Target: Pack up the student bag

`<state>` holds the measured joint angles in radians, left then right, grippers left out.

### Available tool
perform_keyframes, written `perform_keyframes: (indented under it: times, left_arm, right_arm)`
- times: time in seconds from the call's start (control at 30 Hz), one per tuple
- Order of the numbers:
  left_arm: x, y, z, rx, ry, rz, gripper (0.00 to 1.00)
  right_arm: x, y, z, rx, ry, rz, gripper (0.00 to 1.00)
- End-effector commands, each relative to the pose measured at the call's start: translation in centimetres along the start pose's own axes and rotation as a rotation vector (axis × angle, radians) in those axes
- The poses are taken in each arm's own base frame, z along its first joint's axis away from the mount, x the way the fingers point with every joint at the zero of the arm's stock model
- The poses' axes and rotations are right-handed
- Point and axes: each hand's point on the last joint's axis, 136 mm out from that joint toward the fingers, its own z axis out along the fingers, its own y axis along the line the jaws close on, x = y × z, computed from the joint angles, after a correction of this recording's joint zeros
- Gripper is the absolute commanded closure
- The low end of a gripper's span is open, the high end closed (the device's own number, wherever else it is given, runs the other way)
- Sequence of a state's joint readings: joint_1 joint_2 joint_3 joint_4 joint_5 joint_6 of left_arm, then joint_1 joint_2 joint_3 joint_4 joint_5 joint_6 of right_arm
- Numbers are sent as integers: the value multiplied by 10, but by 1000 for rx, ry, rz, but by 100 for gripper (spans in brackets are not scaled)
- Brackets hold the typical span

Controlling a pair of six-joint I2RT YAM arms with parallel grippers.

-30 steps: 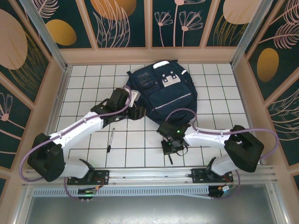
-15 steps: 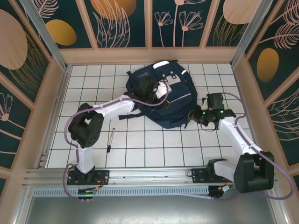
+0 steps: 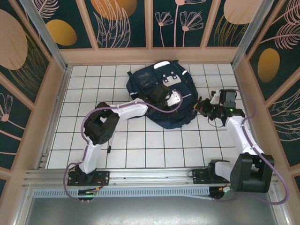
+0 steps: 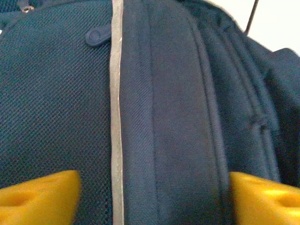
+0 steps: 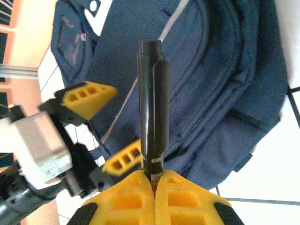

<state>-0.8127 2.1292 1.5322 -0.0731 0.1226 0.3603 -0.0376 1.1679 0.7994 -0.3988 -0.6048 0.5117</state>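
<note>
The student bag (image 3: 154, 84) lies flat at the back middle of the tiled table, navy with a grey reflective stripe (image 4: 116, 117). My left gripper (image 3: 171, 100) hovers open over the bag's front panel. Its yellow fingers (image 4: 40, 197) stand wide apart on either side of the stripe and a fabric fold, gripping nothing. The left gripper (image 5: 105, 129) appears open in the right wrist view too. My right gripper (image 3: 205, 108) is just right of the bag, shut on a black pen (image 5: 152, 108). The pen sticks out from the gripper (image 5: 154, 178) toward the bag.
Another pen (image 3: 108, 148) lies on the white tiles near the left arm's elbow, mostly covered by it. Wooden walls (image 3: 150, 55) close in the table at the back and sides. Bare tiles (image 3: 154, 145) lie in front of the bag.
The right gripper carried the black pen from the table's front up to the bag's right side. The left gripper moved from the bag's left edge onto its front panel.
</note>
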Motion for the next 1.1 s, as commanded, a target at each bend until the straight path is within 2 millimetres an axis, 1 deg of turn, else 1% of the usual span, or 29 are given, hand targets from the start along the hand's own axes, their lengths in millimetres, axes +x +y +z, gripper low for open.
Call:
perform_keyframes:
  times: [0.0,0.03,0.07,0.13,0.17,0.3,0.37,0.43,0.5,0.63,0.73,0.8,0.83,0.93,0.97,1.0,1.07]
  left_arm:
    - [-2,20,3,-102,17,-24,60]
    - [-5,23,2,-115,12,-24,70]
    - [-10,25,1,-119,3,-24,78]
    - [-21,24,-4,-103,-23,-27,96]
    - [-27,20,-7,-79,-39,-21,100]
    - [-61,13,-31,-6,-122,-76,100]
    - [-77,12,-44,17,-156,-96,100]
    - [-91,14,-55,22,-185,-125,100]
    - [-105,16,-66,27,-219,-166,100]
    - [-135,26,-87,20,-277,-250,100]
    - [-152,35,-99,-5,-309,-288,100]
    - [-156,41,-104,-35,-326,-298,100]
    - [-158,43,-106,-45,-334,-302,100]
    - [-159,42,-107,-37,-344,-302,100]
    - [-158,42,-106,-38,-343,-303,100]
    - [-157,42,-105,-37,-340,-305,100]
    - [-154,41,-103,-39,-339,-309,100]
  right_arm:
    - [-3,12,1,-69,2,-1,100]
    - [-3,11,1,-68,2,1,100]
    - [-2,11,1,-66,2,-1,100]
    - [0,7,1,-60,4,1,100]
    - [1,6,1,-60,6,2,100]
    - [10,8,6,-115,44,36,100]
    - [10,11,9,-152,45,61,100]
    - [4,14,11,-176,32,85,100]
    - [-4,22,14,-218,23,120,100]
    - [-19,32,23,-273,-26,245,100]
    - [-29,41,38,-263,-84,274,100]
    - [-34,44,50,-249,-111,293,100]
    - [-37,43,56,-238,-129,316,100]
    - [-49,38,73,-224,-181,363,100]
    - [-53,39,78,-227,-186,364,97]
    - [-57,47,86,-253,-181,341,92]
    - [-59,49,102,-240,-152,358,74]
